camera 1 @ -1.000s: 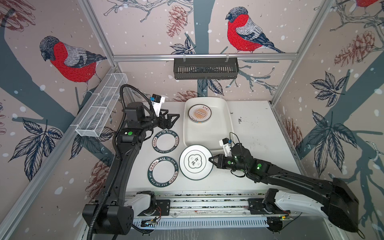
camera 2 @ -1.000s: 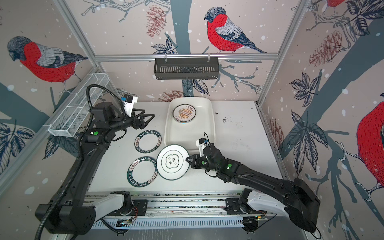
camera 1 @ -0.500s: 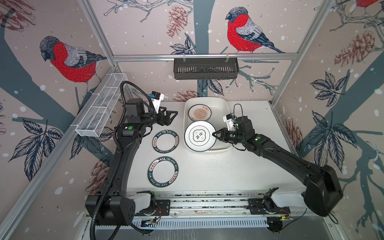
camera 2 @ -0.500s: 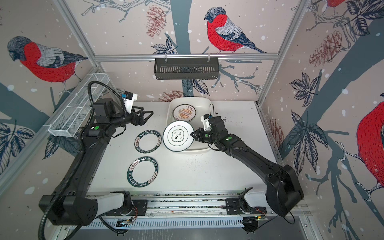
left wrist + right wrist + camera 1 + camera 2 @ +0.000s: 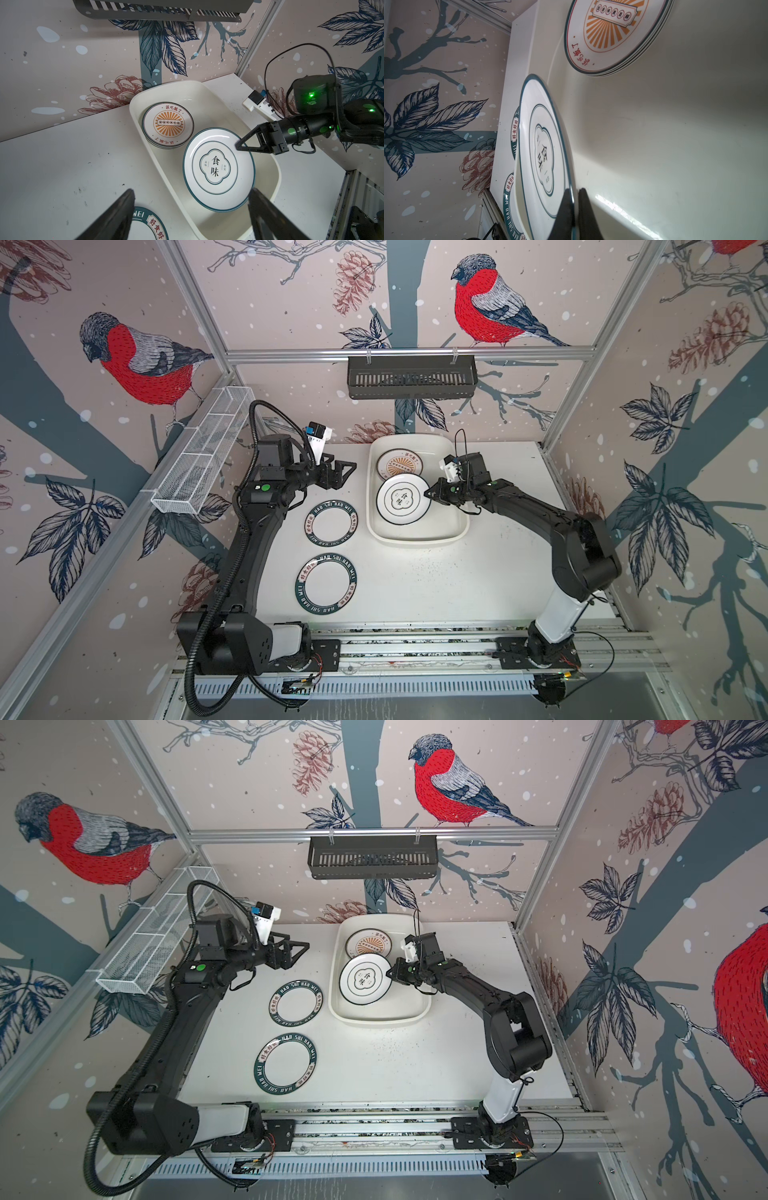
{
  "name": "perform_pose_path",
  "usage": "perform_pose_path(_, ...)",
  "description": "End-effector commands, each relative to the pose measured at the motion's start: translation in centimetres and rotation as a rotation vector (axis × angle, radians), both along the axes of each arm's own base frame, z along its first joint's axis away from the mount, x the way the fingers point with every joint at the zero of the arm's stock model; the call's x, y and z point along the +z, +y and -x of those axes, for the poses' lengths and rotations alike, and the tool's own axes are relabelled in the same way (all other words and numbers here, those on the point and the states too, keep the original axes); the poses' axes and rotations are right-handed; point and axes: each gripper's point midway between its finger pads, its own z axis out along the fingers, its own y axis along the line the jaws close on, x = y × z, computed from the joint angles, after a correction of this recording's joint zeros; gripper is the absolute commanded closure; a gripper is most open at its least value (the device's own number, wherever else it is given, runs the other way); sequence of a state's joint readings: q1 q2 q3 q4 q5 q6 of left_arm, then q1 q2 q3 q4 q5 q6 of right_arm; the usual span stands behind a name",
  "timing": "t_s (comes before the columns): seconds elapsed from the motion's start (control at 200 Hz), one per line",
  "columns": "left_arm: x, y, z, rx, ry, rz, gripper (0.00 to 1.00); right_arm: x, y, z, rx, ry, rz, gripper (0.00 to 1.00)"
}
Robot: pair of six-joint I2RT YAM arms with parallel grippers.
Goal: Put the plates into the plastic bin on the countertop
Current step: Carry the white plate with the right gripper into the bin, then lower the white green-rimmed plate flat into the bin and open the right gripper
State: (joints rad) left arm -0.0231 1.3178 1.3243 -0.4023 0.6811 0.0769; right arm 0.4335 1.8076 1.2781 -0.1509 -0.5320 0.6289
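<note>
I start from the countertop (image 5: 415, 585): the plastic bin (image 5: 415, 537) sits toward its far side, right of centre in the top left view. Inside the bin, at the far end, a stack of sunburst plates (image 5: 400, 464) lies flat. Two lettered-rim plates wait on the bare counter left of the bin, one just beside it (image 5: 331, 522) and one nearer me (image 5: 326, 588).

The step in hand is the drop-off of the emblem plate (image 5: 402, 498). It hangs tilted over the bin's near half, partly overlapping the stack's edge from above. I cannot tell whether its low edge touches the bin floor.

The right gripper (image 5: 432, 492) has its jaws pinched tight on that plate's rim; the right wrist view shows a finger on each face. The left gripper (image 5: 347, 472) hovers spread wide and empty, over the counter just left of the bin.

My next move, I judge: lower and level the plate clear of the stack, then release gently and back out without catching the bin wall.
</note>
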Motion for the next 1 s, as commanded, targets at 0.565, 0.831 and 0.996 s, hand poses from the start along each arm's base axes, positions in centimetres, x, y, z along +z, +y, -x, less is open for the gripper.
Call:
perform_pose_path(0.565,-0.3,-0.6,-1.4,-0.038,0.022,0.03,0.16,-6.6,0.3,-2.0,0.045,0.092,0.055,0.95)
perform_pose_path(0.831,-0.5,-0.7,-1.6,-0.041,0.027,0.029,0.16,-7.8,0.4,-1.9,0.064,0.124,0.056,0.91)
perform_pose_path(0.996,-0.6,-0.6,-1.6,-0.037,0.028,0.023,0.16,-8.5,0.1,-1.8,0.081,0.143,0.078,0.88)
